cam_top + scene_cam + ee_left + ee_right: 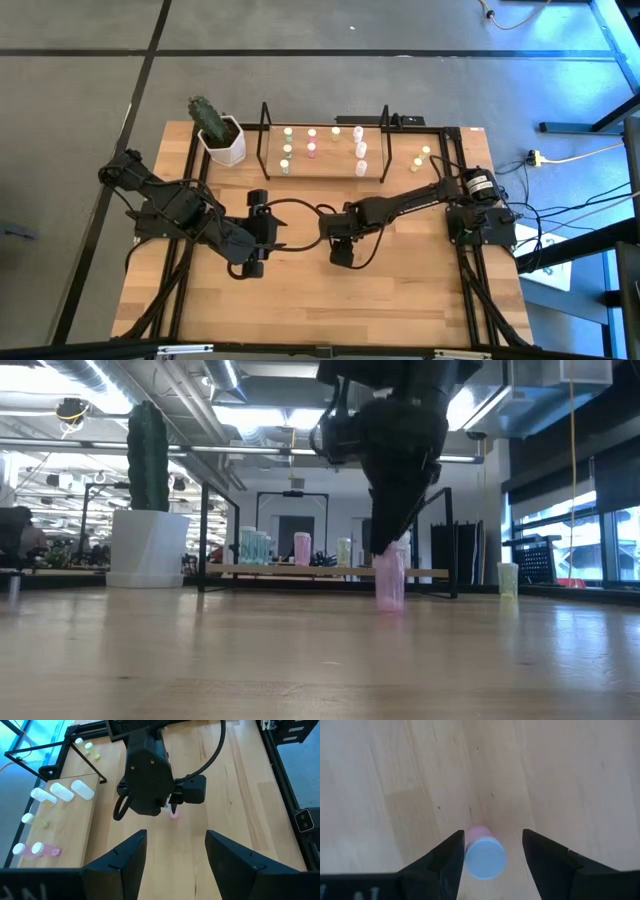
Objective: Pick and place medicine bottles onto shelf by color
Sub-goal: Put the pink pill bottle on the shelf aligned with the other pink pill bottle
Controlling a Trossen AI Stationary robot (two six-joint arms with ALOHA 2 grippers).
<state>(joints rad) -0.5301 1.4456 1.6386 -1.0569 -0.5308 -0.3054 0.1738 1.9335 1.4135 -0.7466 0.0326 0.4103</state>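
1. Between the fingers of the right gripper [490, 852]: a pink medicine bottle [484, 854], upright on the table [400, 300], seen from above as a pale round top. Jaws parted; one finger touching or just beside the bottle, the other apart from it by a visible gap. No firm grip shown.
2. Directly below the right gripper in the low view: the same pink bottle [389, 580] standing on the wood, dark fingers descending around its top.
3. Beside the right gripper, toward the table's left: the left gripper [254, 268], jaws open, nothing between the fingers [127, 857], camera facing the right gripper.
4. Beyond both grippers, at the far edge: the shelf [325, 165], black wire with a wooden floor, carrying other medicine bottles [311, 151] in green, pink, yellow and white groups.
5. Outside the shelf's right end loop: two yellowish bottles [420, 158] on the table.
6. Left of the shelf: a cactus pot [224, 140], white, hexagonal.
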